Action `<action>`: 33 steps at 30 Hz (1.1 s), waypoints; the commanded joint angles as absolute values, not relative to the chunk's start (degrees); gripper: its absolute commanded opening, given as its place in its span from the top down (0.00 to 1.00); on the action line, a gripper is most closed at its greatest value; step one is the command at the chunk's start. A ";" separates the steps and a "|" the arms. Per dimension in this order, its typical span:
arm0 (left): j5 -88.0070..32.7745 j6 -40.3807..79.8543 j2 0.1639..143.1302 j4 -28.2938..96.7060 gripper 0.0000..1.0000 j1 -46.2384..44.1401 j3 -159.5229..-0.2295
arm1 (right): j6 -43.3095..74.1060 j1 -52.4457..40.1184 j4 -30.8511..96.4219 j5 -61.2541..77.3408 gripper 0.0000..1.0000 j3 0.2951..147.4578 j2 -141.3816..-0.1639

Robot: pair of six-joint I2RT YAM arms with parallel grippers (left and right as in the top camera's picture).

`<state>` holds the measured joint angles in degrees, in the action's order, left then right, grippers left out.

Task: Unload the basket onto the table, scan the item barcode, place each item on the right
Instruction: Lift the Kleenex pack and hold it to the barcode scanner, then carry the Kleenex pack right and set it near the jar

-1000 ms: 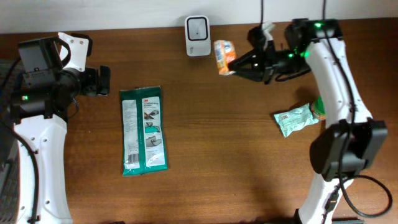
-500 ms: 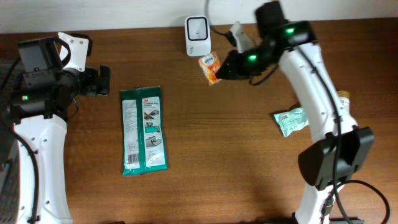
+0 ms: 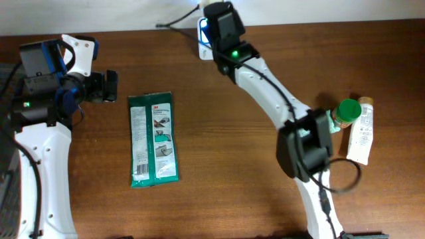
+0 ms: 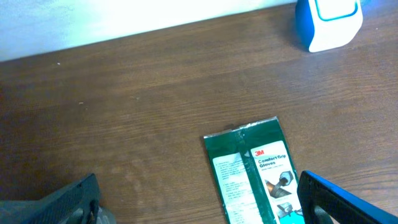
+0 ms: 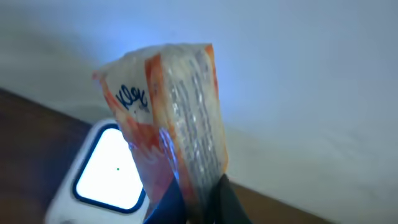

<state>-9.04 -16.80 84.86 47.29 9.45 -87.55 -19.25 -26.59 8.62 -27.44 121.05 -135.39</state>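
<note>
Our right hand (image 5: 198,202) is clamped tight on the lower edge of the tissue pack (image 5: 166,112), which it holds in the air just in front of the scanner (image 5: 102,171). We judge the pack light, soft and crushable, with slippery film, so an edge pinch suits it. Our left hand (image 3: 108,87) hangs wide open and empty above the counter (image 3: 232,166).

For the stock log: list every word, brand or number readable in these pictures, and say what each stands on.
"3M": on the green packet, left wrist view.
"Comfort Grip Gloves": on the same packet, just below the logo.
"Klee", cut off by a fold: on the tissue pack, right wrist view.
Fine print on the packet's left panel: too small to read.
Print on the white bottle: too small to read.
</note>
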 commanded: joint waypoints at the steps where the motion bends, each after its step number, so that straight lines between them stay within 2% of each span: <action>1: -9.65 -17.47 84.33 47.22 0.01 9.67 -88.18 | -30.48 -26.52 3.99 -29.19 0.96 121.40 -139.63; 15: -9.67 -17.47 84.33 47.22 0.01 9.67 -88.18 | -31.68 -25.98 7.44 -29.02 0.96 121.40 -141.75; 19: -9.65 -17.47 84.33 47.20 0.01 9.65 -88.18 | -26.17 -27.00 14.24 -28.84 0.96 121.43 -138.50; 24: -9.65 -17.47 84.33 47.22 0.01 9.67 -88.18 | -10.39 -26.63 29.10 -11.55 0.96 121.43 -129.62; 26: -9.65 -17.47 84.33 47.22 0.01 9.65 -88.18 | 2.50 -26.30 40.10 -4.69 0.96 121.43 -123.59; 28: -9.65 -17.47 84.33 47.22 0.01 9.65 -88.18 | 3.79 -25.80 49.30 3.01 0.96 121.43 -118.80; 33: -9.65 -17.47 84.33 47.22 0.01 9.65 -88.18 | 14.63 -21.52 73.69 4.29 0.96 121.43 -111.66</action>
